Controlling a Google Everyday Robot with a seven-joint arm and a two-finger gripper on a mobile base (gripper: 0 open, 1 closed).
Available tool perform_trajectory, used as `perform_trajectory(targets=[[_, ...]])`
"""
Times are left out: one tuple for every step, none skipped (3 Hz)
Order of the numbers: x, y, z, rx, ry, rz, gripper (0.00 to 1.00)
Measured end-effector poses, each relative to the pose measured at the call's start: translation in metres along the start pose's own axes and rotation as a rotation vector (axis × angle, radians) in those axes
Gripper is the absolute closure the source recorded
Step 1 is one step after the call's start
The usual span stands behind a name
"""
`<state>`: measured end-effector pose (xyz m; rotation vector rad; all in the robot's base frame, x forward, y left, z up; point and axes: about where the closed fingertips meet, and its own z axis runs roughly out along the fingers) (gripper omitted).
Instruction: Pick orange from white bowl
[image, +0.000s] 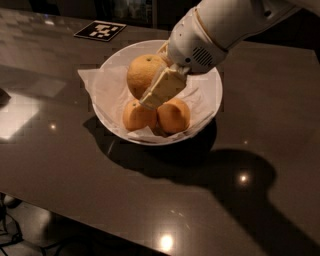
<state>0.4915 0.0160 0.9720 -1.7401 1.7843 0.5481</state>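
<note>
The white bowl (210, 107) with a crumpled paper liner stands on the dark table. The orange (142, 74) is the largest fruit and is held above the bowl's left half. My gripper (152, 82) comes in from the upper right and is shut on it; one pale finger (162, 90) lies across its right side, the other is hidden behind it. Two smaller oranges, one to the left (136, 116) and one to the right (175, 115), lie in the bowl below it.
A black-and-white marker tag (100, 31) lies flat on the table (60, 165) behind the bowl. The arm casts a broad shadow to the right front of the bowl. The table's front edge runs along the lower left.
</note>
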Motion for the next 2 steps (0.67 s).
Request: perform_trajectory(targets=[[-0.0031,0.0232,-0.0217,0.05,0.01,0.014,1.0],[-0.0031,0.0236,-0.0223,0.052,0.011,0.014,1.0]])
